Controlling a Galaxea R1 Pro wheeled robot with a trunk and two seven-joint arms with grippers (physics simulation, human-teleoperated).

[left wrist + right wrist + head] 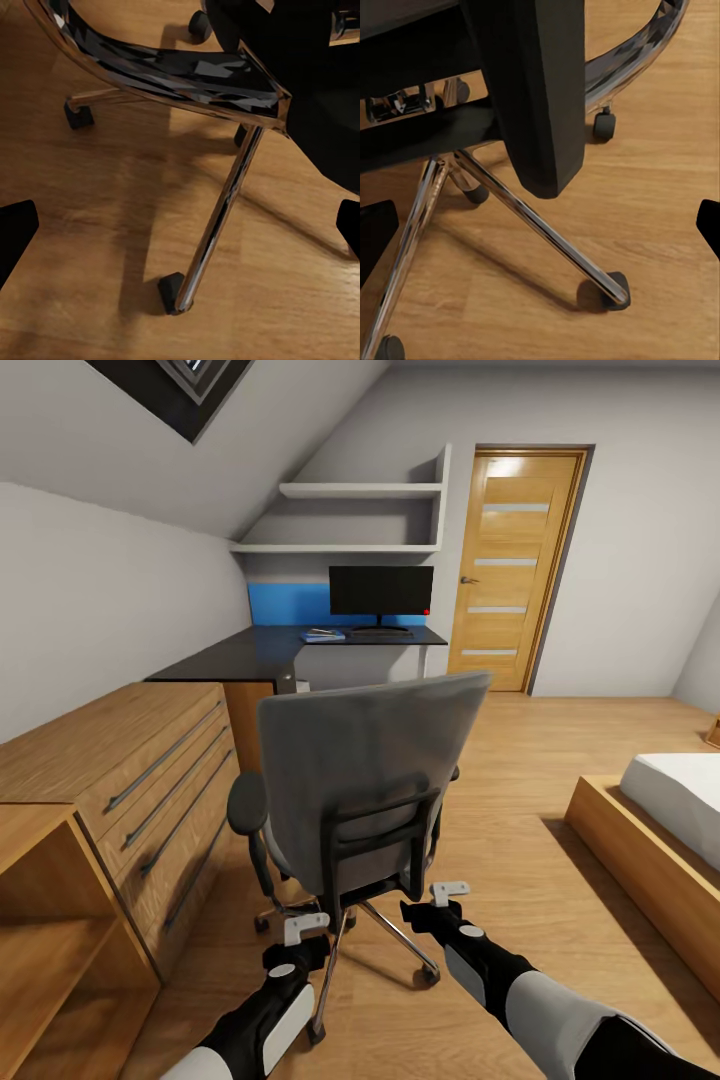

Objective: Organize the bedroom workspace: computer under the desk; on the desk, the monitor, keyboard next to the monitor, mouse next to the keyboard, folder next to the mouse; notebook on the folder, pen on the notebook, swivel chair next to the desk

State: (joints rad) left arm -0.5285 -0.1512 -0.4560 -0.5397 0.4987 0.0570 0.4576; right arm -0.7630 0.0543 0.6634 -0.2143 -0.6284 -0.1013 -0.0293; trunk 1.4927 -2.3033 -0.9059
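Note:
The swivel chair (370,780) stands right in front of me, its grey back turned my way and its metal star base on the wood floor. Beyond it is the black desk (230,658) with the monitor (380,592) upright on the far part. Left of the monitor stand lies a flat blue thing (322,635), likely the folder. My left gripper (305,932) and right gripper (448,895) hang low behind the chair base, both open and empty. The wrist views look down on chrome legs (221,210) (540,232) and castors (172,292) (611,292). The chair hides the space under the desk.
A light-wood drawer chest (130,780) and an open shelf unit (50,920) line the left wall. A bed on a wooden frame (660,830) is at the right. A wooden door (510,570) stands beyond the desk, with wall shelves (360,490) above the monitor.

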